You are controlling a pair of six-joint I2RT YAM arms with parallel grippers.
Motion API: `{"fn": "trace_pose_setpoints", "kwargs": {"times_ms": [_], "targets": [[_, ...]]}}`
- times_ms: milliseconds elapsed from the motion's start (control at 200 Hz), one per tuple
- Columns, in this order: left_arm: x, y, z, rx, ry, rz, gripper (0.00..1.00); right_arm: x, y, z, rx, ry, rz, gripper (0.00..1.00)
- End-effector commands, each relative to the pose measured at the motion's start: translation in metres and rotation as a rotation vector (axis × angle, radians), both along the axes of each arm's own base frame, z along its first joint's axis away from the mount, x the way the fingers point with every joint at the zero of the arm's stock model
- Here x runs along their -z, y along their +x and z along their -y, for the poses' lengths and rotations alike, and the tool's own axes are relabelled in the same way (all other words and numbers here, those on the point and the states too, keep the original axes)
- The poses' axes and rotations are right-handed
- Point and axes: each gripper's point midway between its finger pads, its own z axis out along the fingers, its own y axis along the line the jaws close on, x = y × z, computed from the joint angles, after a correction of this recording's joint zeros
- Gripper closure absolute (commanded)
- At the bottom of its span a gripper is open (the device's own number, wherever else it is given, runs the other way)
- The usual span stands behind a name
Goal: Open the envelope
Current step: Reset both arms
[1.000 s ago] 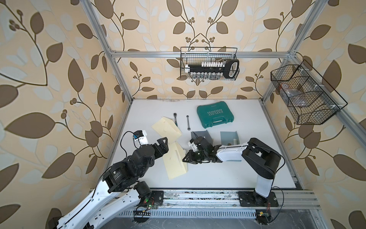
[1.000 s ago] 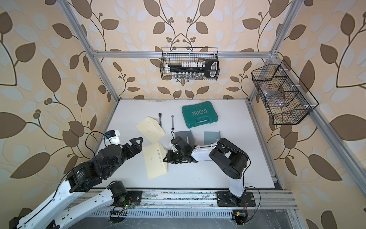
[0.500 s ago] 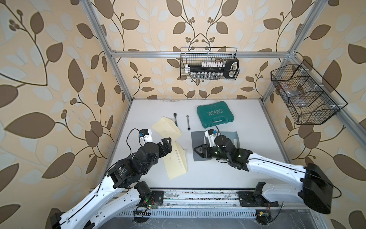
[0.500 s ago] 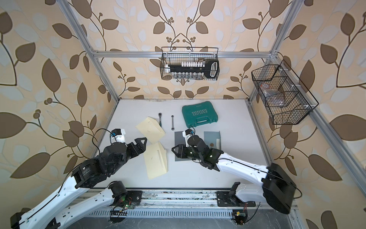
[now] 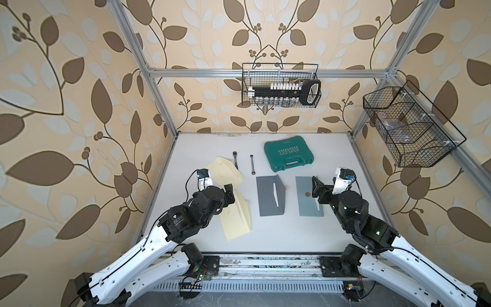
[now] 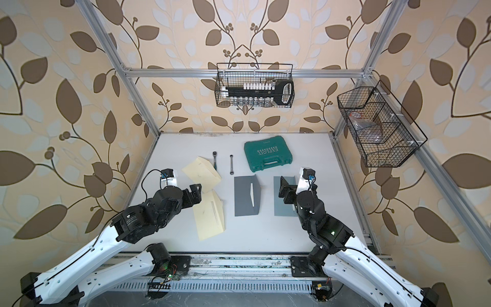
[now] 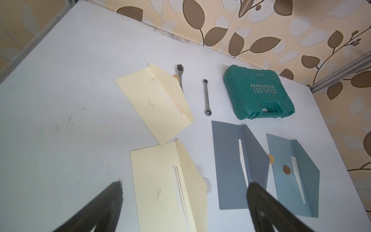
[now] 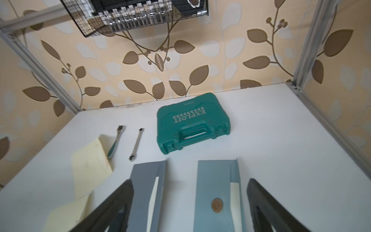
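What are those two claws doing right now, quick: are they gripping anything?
Left gripper: open, holding nothing.
Right gripper: open, holding nothing.

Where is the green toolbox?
In both top views the green toolbox sits far back on the table, right of the small wrench, behind the dark grey envelope.

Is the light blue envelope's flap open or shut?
Open. On the light blue envelope, the flap stands lifted off the body, pale inside showing.
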Motion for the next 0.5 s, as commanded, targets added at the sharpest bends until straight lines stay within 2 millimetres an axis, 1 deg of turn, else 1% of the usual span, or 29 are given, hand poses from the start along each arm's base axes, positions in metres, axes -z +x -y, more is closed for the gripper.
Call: {"fn": "trace_pose_setpoints", "kwargs": {"times_ms": [0,40,50,120,205,260,325,390,455,495], "targets": [[-0.015,0.008,-0.008,-0.028,0.049,0.073,0.01,0.011,0.003,0.029,0.133,-0.234,-0.011,0.12],[-0.013,0.009,-0.009,-0.033,0.069,0.080,0.01,0.014,0.007,0.027,0.125,-0.287,-0.010,0.12],[-0.012,0.010,-0.010,-0.035,0.075,0.080,0.01,0.015,0.009,0.031,0.137,-0.302,-0.013,0.12],[-0.007,0.013,-0.011,-0.044,0.105,0.083,0.01,0.023,0.018,0.038,0.167,-0.356,-0.031,0.12],[-0.001,0.020,-0.012,-0.058,0.148,0.099,0.01,0.038,0.031,0.056,0.230,-0.347,-0.083,0.10],[0.004,0.028,-0.018,-0.093,0.192,0.117,0.01,0.053,0.042,0.067,0.235,-0.312,-0.122,0.08],[0.009,0.039,-0.036,-0.184,0.219,0.121,0.01,0.072,0.053,0.085,0.258,-0.246,-0.163,0.08],[0.013,0.050,-0.060,-0.288,0.224,0.116,0.01,0.083,0.058,0.104,0.320,-0.194,-0.184,0.07],[0.019,0.061,-0.088,-0.403,0.229,0.111,0.01,0.090,0.062,0.113,0.373,-0.194,-0.172,0.08],[0.023,0.069,-0.101,-0.447,0.250,0.111,0.01,0.094,0.064,0.118,0.406,-0.198,-0.156,0.08]]}}
